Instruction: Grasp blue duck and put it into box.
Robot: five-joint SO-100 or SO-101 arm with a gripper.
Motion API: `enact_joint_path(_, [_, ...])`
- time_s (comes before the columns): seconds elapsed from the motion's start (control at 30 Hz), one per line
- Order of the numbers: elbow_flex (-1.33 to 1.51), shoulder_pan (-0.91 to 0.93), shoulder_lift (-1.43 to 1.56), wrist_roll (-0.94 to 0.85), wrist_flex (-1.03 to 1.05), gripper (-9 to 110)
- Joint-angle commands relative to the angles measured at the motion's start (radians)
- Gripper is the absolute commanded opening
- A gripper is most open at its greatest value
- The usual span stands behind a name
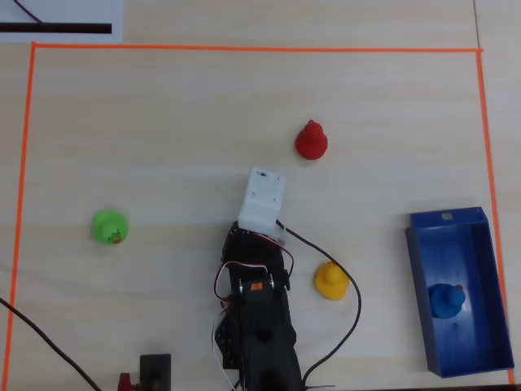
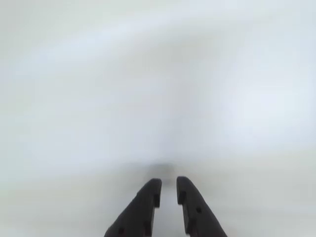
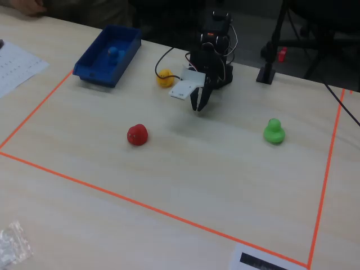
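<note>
The black two-finger gripper [image 2: 169,190] hangs empty above the pale wood-grain table [image 1: 163,147], its jaws nearly pressed together with a narrow slit between them. Four small rounded rubber ducks show: one yellow duck [image 1: 331,281] beside the arm, one red duck [image 1: 311,140], one green duck [image 1: 110,226], and the bright-blue duck [image 1: 446,300], lying inside the long dark-blue plastic box [image 1: 476,224]. Orange tape [image 1: 244,48] frames the table.
</note>
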Motion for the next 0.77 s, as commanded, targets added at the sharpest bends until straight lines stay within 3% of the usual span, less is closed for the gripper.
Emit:
enact_joint_path(0.0, [-0.006,0.002,-0.005,-0.071,0.124,0])
enact_joint_path(0.73, [-0.005,0.020,-0.005,-0.080,0.126,1])
